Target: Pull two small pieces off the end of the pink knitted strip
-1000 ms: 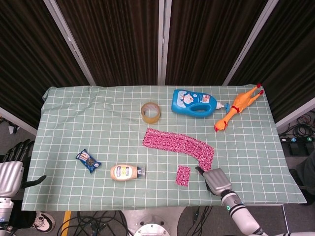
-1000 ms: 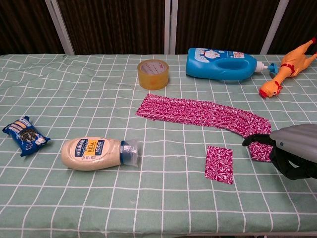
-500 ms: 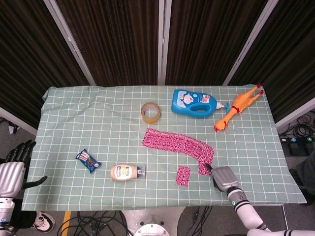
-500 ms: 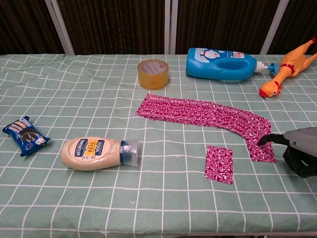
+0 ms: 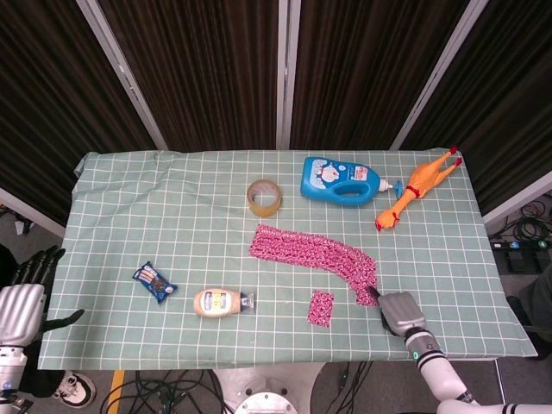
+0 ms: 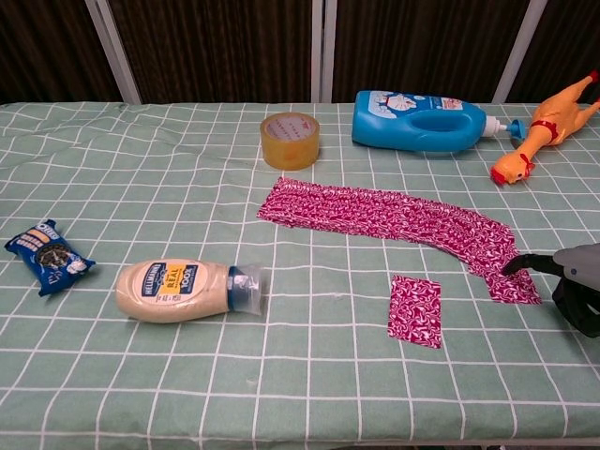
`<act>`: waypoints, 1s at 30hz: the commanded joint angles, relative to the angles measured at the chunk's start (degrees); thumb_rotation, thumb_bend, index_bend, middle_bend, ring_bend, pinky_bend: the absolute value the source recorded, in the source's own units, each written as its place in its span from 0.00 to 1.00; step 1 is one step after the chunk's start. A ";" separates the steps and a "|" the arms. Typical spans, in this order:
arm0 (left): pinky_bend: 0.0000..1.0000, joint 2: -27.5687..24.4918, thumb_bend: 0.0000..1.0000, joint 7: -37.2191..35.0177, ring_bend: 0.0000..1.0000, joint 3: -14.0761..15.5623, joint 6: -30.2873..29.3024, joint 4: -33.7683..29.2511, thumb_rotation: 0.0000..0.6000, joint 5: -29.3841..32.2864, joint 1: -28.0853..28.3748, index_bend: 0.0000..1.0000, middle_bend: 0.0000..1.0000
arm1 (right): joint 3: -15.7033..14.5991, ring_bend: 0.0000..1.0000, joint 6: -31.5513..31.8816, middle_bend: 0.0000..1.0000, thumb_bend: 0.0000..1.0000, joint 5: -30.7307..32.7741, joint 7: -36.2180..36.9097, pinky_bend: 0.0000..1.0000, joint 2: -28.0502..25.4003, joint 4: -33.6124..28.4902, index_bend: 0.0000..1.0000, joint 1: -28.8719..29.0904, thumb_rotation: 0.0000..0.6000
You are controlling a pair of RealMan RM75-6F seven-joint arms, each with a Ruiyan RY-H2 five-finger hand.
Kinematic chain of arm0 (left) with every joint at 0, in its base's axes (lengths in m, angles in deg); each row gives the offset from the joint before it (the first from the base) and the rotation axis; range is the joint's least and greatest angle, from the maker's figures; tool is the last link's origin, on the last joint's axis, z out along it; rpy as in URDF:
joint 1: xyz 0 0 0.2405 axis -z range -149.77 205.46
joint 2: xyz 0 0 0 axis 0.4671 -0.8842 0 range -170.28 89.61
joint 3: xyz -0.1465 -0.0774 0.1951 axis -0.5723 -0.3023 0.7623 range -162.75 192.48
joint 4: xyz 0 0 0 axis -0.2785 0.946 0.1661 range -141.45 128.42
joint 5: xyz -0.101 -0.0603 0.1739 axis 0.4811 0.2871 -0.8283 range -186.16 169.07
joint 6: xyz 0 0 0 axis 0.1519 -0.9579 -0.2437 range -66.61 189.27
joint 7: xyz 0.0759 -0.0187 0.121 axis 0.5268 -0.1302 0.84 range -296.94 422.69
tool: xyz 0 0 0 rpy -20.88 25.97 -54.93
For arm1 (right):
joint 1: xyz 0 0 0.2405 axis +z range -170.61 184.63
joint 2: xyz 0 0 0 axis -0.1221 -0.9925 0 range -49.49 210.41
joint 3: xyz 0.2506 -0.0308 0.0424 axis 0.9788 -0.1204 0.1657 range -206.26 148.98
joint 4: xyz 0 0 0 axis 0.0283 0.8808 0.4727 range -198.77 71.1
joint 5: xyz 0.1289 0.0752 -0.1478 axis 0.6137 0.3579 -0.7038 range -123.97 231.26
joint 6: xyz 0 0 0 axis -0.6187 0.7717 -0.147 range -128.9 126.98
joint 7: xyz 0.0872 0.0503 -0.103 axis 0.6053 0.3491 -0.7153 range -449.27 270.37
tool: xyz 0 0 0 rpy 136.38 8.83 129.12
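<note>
The pink knitted strip [image 5: 310, 252] [image 6: 394, 220] lies slanted across the middle of the table. One small pink piece [image 5: 320, 308] [image 6: 414, 310] lies loose in front of it. My right hand [image 5: 398, 312] [image 6: 581, 289] is at the strip's right end [image 6: 514, 283]. A dark fingertip [image 6: 521, 264] presses on that end, and the underside of the hand is hidden. My left hand [image 5: 21, 297] hangs off the table's left edge, fingers spread, holding nothing; only the head view shows it.
A mayonnaise bottle [image 6: 178, 290] and a snack packet [image 6: 45, 256] lie at the front left. At the back are a tape roll [image 6: 290, 139], a blue detergent bottle [image 6: 422, 121] and a rubber chicken [image 6: 544, 127]. The checked cloth [image 6: 309, 384] covers the table.
My right hand has drawn back to the right, and the strip's end has stretched out rightward with it. The loose piece and the left hand stayed put.
</note>
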State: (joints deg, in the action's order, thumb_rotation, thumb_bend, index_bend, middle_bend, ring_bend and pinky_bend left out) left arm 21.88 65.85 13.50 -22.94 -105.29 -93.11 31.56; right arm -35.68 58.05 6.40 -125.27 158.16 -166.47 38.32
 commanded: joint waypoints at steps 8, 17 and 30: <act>0.12 0.13 0.05 0.65 0.00 -0.11 0.36 -0.37 0.91 0.09 0.31 0.05 0.02 | -1.64 0.84 0.26 0.95 1.00 0.61 0.75 0.74 -2.37 -0.35 0.13 -1.51 1.00; 0.12 0.03 0.05 0.93 0.00 -0.09 0.36 -0.68 0.91 0.00 0.38 0.05 0.02 | -2.92 0.84 1.24 0.95 1.00 -0.54 2.46 0.74 -5.12 -0.98 0.13 -3.66 1.00; 0.12 -0.10 0.05 2.06 0.00 -0.21 0.42 -1.68 0.91 -0.19 0.71 0.05 0.02 | -3.16 0.84 3.24 0.95 1.00 -5.41 6.69 0.74 -8.84 -2.64 0.13 -6.89 1.00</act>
State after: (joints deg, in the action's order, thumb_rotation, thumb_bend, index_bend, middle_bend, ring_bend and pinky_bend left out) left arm 21.75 67.87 13.32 -22.52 -106.93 -93.28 32.23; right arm -39.21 60.73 2.04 -119.49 149.79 -168.67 31.85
